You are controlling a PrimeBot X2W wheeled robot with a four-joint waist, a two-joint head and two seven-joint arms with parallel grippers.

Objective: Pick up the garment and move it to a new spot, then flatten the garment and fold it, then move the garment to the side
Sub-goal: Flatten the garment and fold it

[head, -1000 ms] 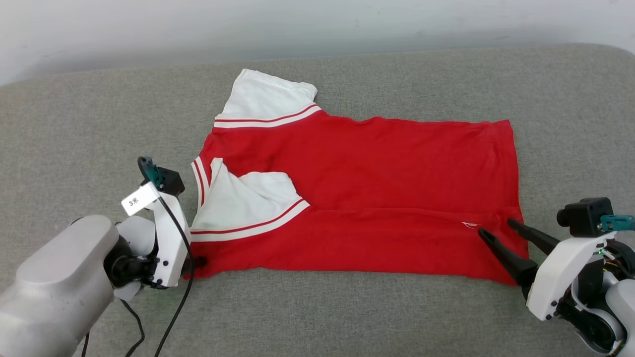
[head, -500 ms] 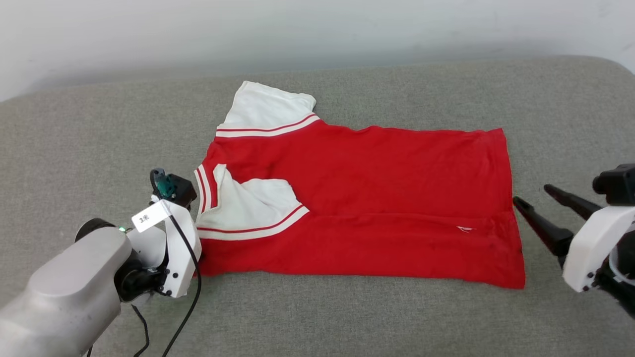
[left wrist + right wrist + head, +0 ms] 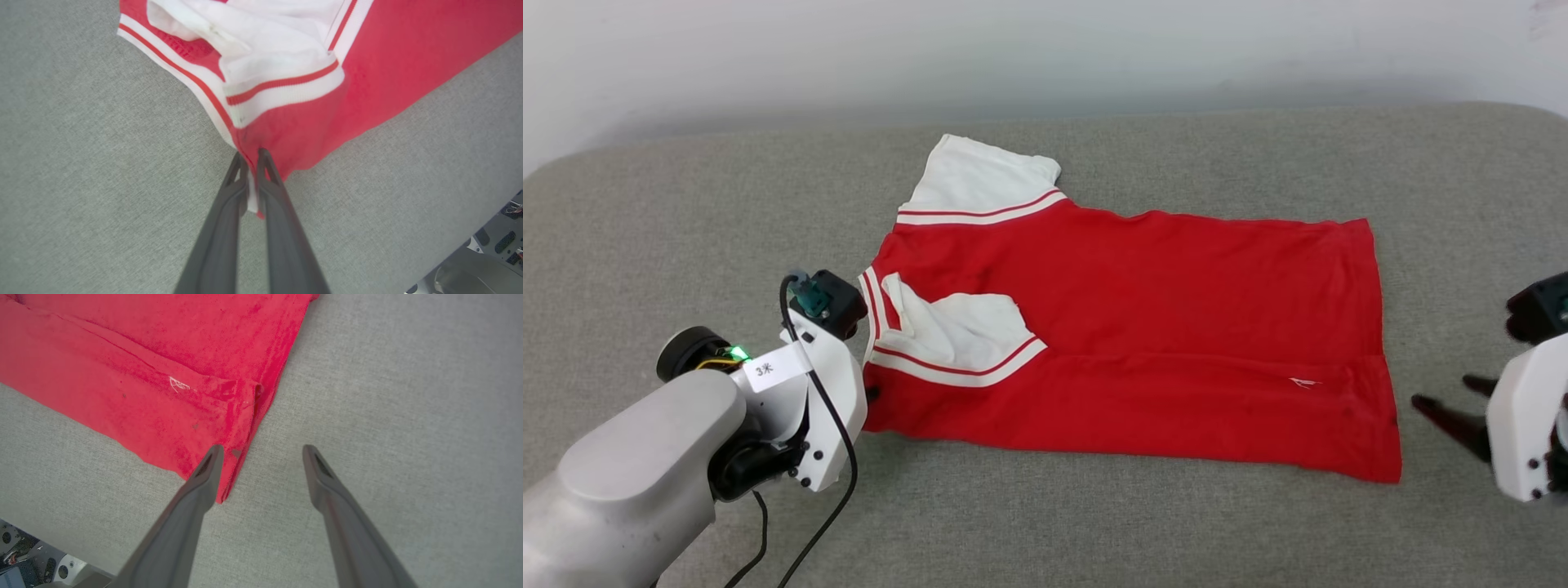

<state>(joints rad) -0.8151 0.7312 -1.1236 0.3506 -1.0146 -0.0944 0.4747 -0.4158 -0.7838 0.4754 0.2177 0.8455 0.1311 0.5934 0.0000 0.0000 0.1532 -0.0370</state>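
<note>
The red T-shirt lies spread out in the middle of the gray cushion. One white sleeve is folded over onto the red part. The left end effector is pinched shut on the shirt's edge, right by the striped trim. The right end effector is wide open, holds nothing, and sits just beside the shirt's bottom corner.

White mark on garment illegible.
</note>
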